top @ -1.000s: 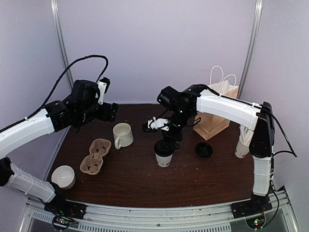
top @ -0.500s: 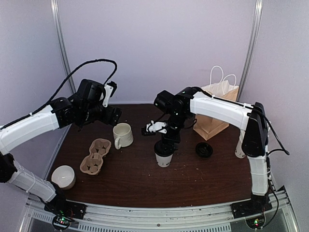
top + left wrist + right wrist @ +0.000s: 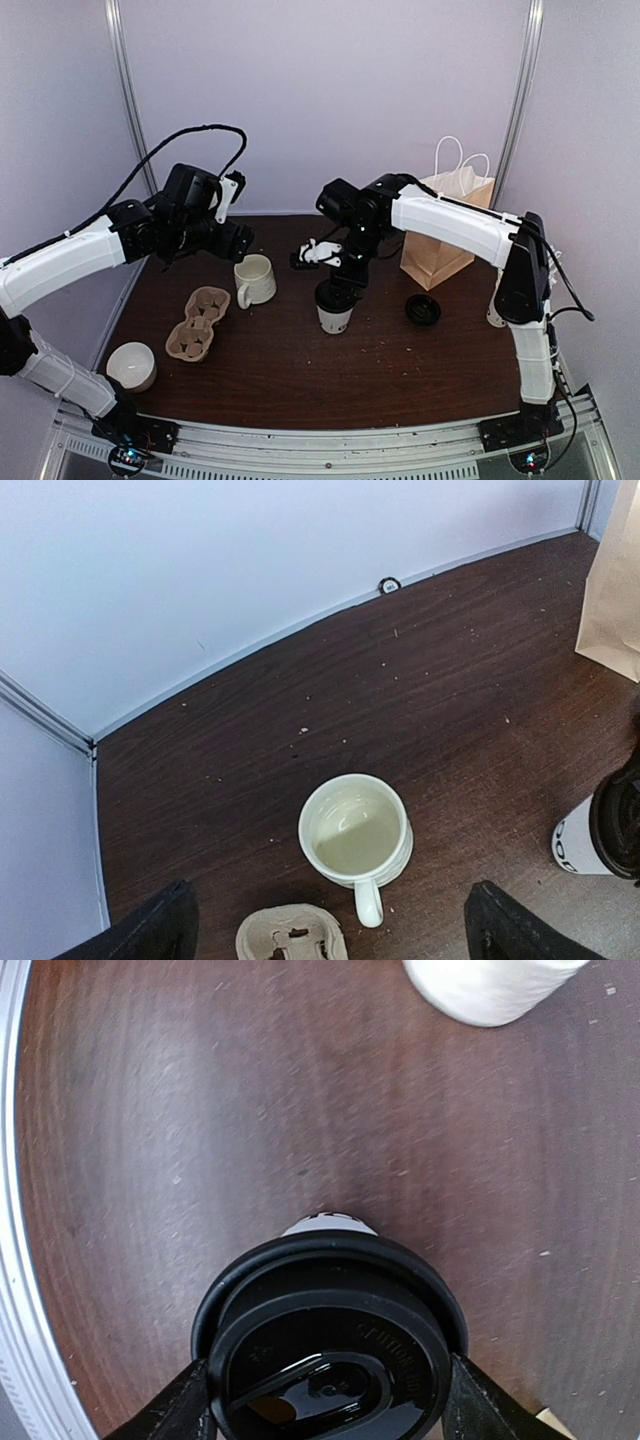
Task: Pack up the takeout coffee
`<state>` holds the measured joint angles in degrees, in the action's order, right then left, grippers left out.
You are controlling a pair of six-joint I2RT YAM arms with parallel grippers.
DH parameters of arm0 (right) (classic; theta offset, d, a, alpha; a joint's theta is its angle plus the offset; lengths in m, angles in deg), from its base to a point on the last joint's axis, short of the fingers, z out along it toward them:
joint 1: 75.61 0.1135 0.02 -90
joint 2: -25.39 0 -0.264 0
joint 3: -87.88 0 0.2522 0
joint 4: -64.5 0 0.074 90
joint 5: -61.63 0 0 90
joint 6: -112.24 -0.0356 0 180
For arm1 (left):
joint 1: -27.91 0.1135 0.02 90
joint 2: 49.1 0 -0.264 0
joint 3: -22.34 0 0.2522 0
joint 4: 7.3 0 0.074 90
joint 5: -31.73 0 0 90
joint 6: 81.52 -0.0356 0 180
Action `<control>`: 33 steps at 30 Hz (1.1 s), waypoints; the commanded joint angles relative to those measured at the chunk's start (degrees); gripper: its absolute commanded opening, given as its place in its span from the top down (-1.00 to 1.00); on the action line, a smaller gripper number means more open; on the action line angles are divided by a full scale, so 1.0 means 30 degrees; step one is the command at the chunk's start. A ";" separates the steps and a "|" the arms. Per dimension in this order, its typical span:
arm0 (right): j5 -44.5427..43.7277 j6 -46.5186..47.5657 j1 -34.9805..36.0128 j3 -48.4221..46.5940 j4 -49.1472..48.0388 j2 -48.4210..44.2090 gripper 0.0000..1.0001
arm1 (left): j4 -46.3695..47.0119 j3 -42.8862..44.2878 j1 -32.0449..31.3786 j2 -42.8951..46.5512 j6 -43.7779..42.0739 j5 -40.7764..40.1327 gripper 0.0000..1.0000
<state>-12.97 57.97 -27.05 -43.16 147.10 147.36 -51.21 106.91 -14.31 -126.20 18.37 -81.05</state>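
The takeout coffee (image 3: pixel 333 316), a white paper cup with dark letters and a black lid (image 3: pixel 330 1355), stands on the table's middle. My right gripper (image 3: pixel 341 287) comes down from above and is shut on the lid rim, one finger (image 3: pixel 172 1408) on each side. The cup's edge also shows at the right of the left wrist view (image 3: pixel 580 842). My left gripper (image 3: pixel 236 238) is open and empty, hovering above the cream ceramic mug (image 3: pixel 356 835), with its fingers (image 3: pixel 160 928) wide apart.
A brown paper bag (image 3: pixel 447 238) with white handles stands at the back right. A loose black lid (image 3: pixel 422 310) lies right of the cup. A cardboard cup carrier (image 3: pixel 198 322) and a white cup (image 3: pixel 131 366) are front left. The cup of straws (image 3: pixel 500 296) is far right.
My right gripper has slid the coffee cup slightly back and a little left. My left arm has swung right, toward the mug.
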 commanded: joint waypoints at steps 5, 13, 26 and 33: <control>-0.0778 -0.1057 -0.1471 -0.4209 0.0053 0.2019 -0.42 | 0.0079 0.0650 -0.0020 -0.0253 -0.0250 0.0415 -0.93; -0.0710 -0.3141 -0.2210 -0.8282 0.0082 0.4778 -0.44 | -0.0064 0.0707 -0.0022 -0.0488 -0.0265 0.0459 -0.93; -0.0540 -0.5032 -0.2577 -0.8785 -0.0648 0.5386 -0.83 | -0.0291 0.0888 -0.0037 -0.0792 -0.0378 0.0584 -0.93; -0.0819 -0.4842 -0.2634 -0.8905 -0.1042 0.3601 -0.93 | -0.0437 0.1000 -0.0020 -0.1141 -0.0321 0.0768 -0.92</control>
<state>-15.13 43.52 -34.55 -68.03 145.09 163.38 -52.63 108.00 -14.29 -128.67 17.96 -79.83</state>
